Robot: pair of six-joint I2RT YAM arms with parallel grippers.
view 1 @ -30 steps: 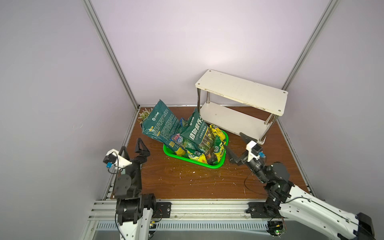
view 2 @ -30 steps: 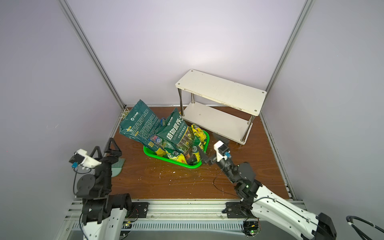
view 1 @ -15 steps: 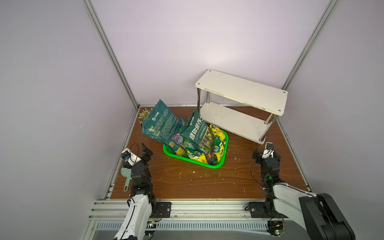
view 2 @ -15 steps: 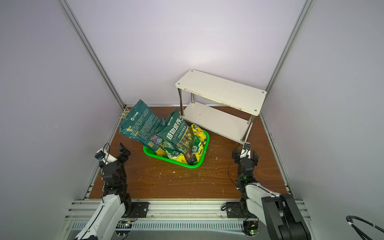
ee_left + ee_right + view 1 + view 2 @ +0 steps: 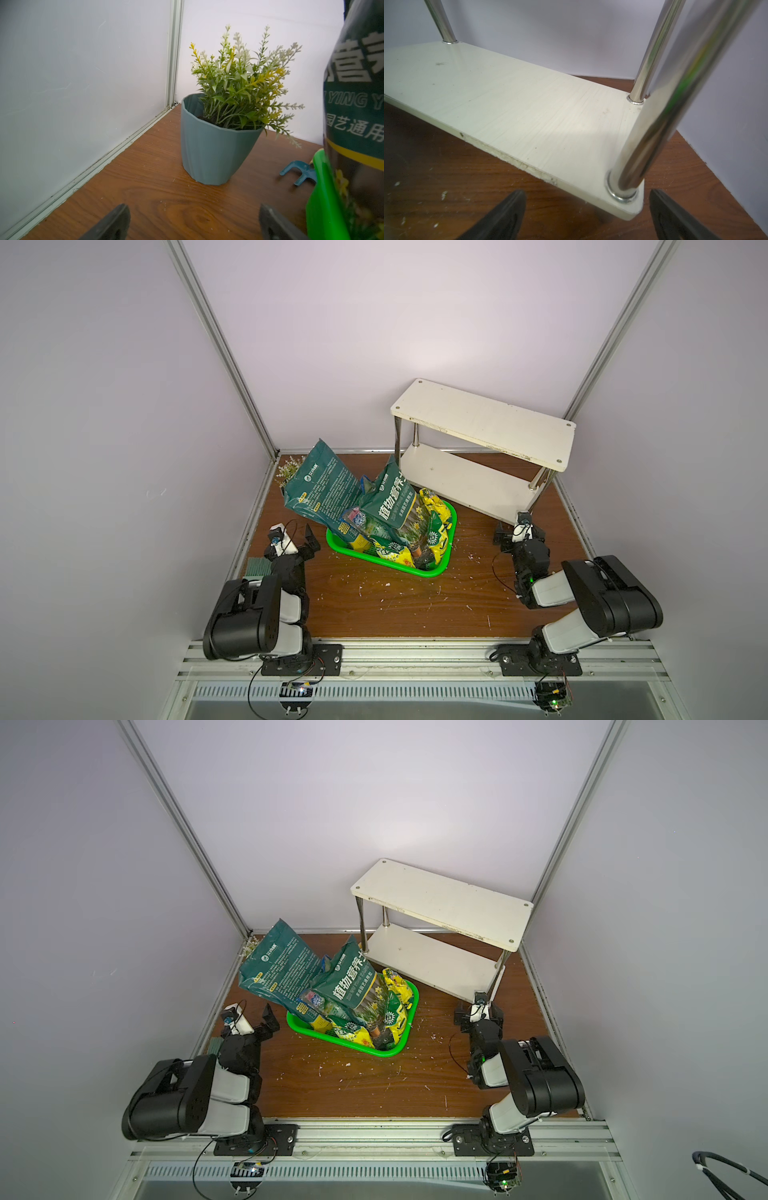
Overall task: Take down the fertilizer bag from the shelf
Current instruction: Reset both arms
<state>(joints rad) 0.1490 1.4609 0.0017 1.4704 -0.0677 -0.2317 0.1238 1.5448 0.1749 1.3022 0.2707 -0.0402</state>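
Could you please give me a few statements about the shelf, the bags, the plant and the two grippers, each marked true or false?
1. Both boards of the shelf are bare. True.
2. Several bags are piled in the green basket. True.
3. The right gripper is shut on a leg of the shelf. False: it is open and holds nothing, low by the shelf's near corner.
4. The potted plant sits on the shelf's top board. False: it stands on the tabletop in the back corner, behind the bags.
5. The left gripper is open and holds nothing. True.
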